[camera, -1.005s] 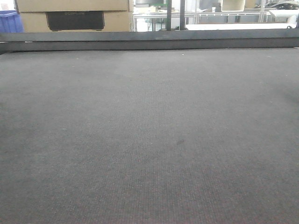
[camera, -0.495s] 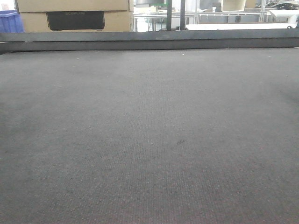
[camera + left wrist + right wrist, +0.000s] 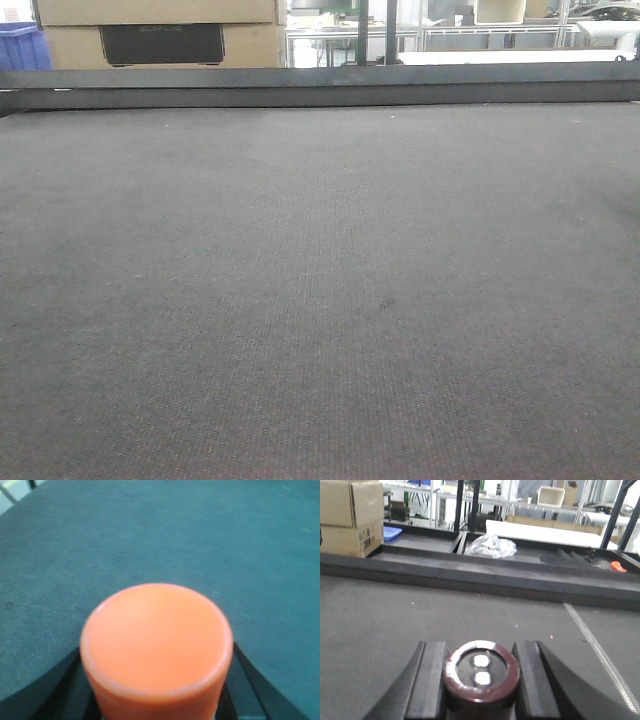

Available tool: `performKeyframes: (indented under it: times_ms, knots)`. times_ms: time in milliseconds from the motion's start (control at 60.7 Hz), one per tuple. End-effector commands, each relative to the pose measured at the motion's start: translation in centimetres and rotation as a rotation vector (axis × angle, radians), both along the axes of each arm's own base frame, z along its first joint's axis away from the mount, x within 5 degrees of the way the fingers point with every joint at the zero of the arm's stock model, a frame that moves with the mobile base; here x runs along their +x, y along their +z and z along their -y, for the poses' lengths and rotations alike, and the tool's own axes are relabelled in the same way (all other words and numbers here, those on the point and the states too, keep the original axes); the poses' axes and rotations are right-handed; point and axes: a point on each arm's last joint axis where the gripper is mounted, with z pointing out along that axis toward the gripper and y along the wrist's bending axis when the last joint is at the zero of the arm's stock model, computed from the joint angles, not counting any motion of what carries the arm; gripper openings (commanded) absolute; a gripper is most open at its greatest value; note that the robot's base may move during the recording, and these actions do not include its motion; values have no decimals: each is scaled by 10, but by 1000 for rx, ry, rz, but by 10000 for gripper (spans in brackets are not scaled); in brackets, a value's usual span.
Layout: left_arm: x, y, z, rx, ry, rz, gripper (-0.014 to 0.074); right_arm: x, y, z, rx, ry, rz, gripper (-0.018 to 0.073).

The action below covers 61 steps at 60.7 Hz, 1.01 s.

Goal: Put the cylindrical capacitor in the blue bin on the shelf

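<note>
In the right wrist view the cylindrical capacitor (image 3: 481, 672), dark brown with a silvery end, sits between the black fingers (image 3: 431, 675) of my right gripper (image 3: 481, 650), which is shut on it just above the dark mat. My left gripper (image 3: 157, 685) is shut on an orange cylinder (image 3: 156, 640) that fills the lower half of the left wrist view and hides most of the fingers. Neither gripper shows in the front view. A blue bin (image 3: 20, 47) peeks in at the far left behind the table. The shelf is in view behind the table.
A dark mat (image 3: 320, 280) covers the table, ending in a raised dark rail (image 3: 320, 87). Behind it stand cardboard boxes (image 3: 160, 35). The right wrist view shows more dark trays, a crumpled plastic bag (image 3: 491, 545), a blue tray (image 3: 392, 532) and racks.
</note>
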Motion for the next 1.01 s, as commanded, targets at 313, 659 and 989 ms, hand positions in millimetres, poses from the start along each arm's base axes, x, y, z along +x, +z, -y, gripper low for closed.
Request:
performKeyframes:
  times_ms: [313,659,989]
  knots:
    - [-89,122,39,3,-184,-38,-111,-7,-10,0,49,-14,-169,-111]
    - [-191,186,50,34,-281,76,-111,-31,8,-10,59,30,-334,-111]
    - [-240,185,45,37,-282,149,-111,-81,35,-18,75,98,-253,-111]
